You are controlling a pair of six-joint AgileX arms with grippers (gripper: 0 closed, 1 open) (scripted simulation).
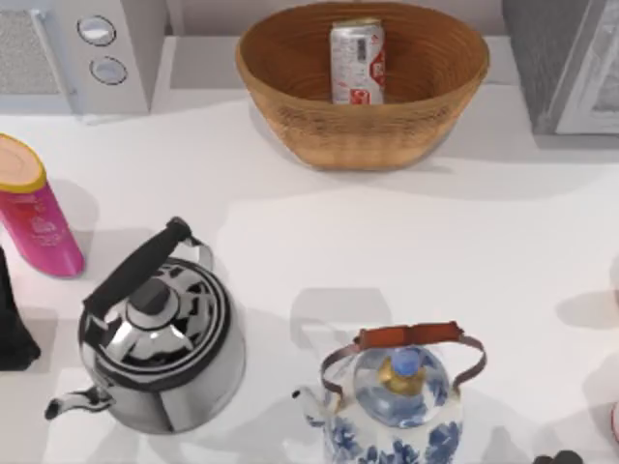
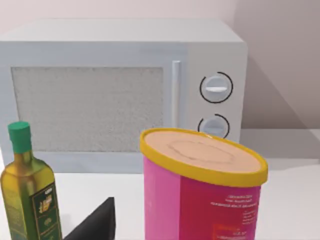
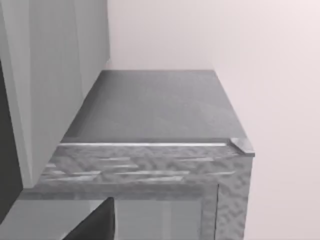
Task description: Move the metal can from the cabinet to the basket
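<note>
The metal can (image 1: 357, 62), silver with a red-and-white label, stands upright inside the wicker basket (image 1: 290, 106) at the back middle of the table. Neither gripper touches it. My left gripper (image 1: 12, 324) is parked at the table's left edge, facing the pink canister and the microwave; a dark part of it (image 2: 95, 225) shows in the left wrist view. My right gripper (image 3: 92, 225) sits at the right, close to the grey cabinet (image 3: 155, 110), which also stands at the back right (image 1: 556, 58) in the top view.
A white microwave (image 1: 87, 48) stands at the back left. A pink canister with a yellow-rimmed lid (image 1: 37, 217) and an olive oil bottle (image 2: 30, 195) are near the left arm. A steel kettle (image 1: 160, 338) and a blue-and-white kettle (image 1: 397, 401) occupy the front.
</note>
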